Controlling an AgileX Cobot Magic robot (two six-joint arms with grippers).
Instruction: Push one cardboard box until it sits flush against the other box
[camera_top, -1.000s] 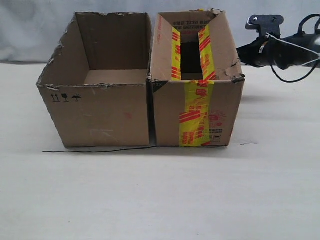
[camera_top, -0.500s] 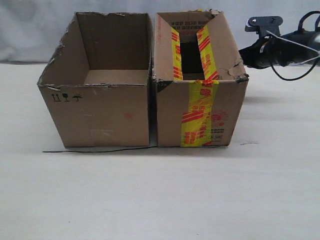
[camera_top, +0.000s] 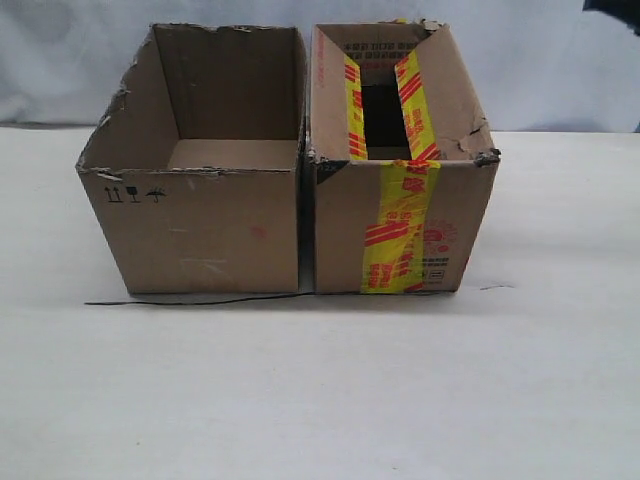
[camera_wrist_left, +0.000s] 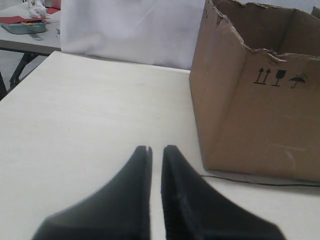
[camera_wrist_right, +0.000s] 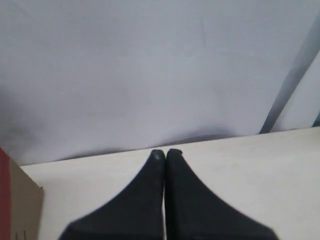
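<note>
The taped cardboard box, brown with yellow-and-red tape over its top and front, stands on the right. The plain other box stands on its left, with small black symbols on its front. Their side walls meet near the top rim, and only a thin dark seam shows lower down. My left gripper hovers low over the table beside the plain box, shut to a thin slit on nothing. My right gripper is shut and empty, facing the backdrop. A cardboard corner with a red strip shows at the edge of that view. Only a bit of the right gripper shows in the exterior view, at the upper right.
A thin black cable lies on the pale table under the boxes' front edges. A white backdrop closes the far side. Another table with clutter stands beyond the table's edge in the left wrist view.
The right arm has drawn back from behind the taped box and almost left the exterior view at the upper right. The taped box's front right corner has shifted slightly rightward.
</note>
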